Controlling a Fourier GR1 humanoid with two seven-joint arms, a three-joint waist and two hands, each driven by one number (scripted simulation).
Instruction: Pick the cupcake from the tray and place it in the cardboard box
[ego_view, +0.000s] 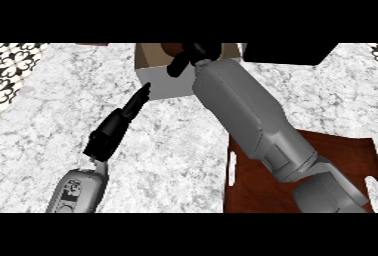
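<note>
Right hand (186, 57) over cardboard box (159, 82), grasp unclear; left hand (118, 125) straight-fingered.

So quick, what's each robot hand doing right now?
Left robot hand: open, fingers straight, holding nothing.
Right robot hand: over the cardboard box, fingers curled; contents cannot be told.

Speckled grey-white counter (170, 145); reddish-brown tray (258, 190); tan cardboard box (151, 57).

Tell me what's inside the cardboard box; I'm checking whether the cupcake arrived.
Inside the open brown cardboard box, a brown interior shows, with the right robot hand reaching in. The hand covers whatever it holds; part of the cupcake is visible beside the hand.
</note>
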